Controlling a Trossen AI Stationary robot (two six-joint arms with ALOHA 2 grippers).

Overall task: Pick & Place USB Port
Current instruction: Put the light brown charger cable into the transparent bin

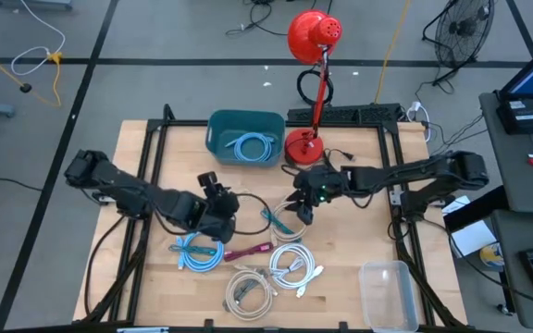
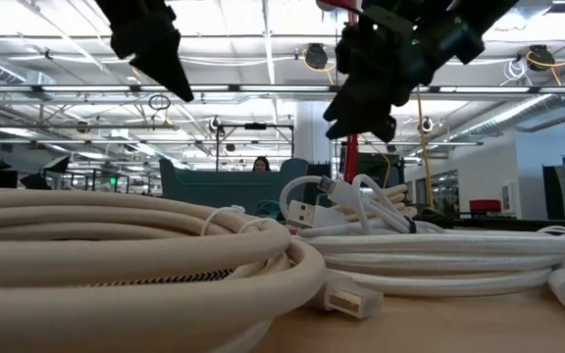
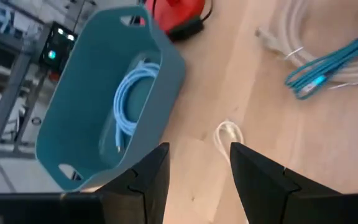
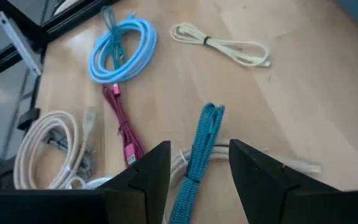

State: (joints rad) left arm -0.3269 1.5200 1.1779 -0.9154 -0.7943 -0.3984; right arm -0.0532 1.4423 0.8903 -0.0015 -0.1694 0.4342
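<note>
While both tools hover spread and empty, right tool [image 4: 199, 163] above folded teal braided cable [image 4: 199, 157], left tool [image 3: 199, 163] near teal plastic bin [image 3: 86, 99] holding coiled light-blue cable [image 3: 128, 102].

I am seeing a bin [image 1: 244, 125] sitting at the back of the table [image 1: 359, 240] with a coiled cable [image 1: 251, 147] lying in it, and a desk lamp [image 1: 305, 143] standing just right of it. Several coiled cables [image 1: 248, 268] are lying toward the front middle. An open container [image 1: 386, 294] is sitting at the front right corner. The left tool [image 1: 213, 185] and the right tool [image 1: 301, 208] are hanging between the bin and the cables.
</note>
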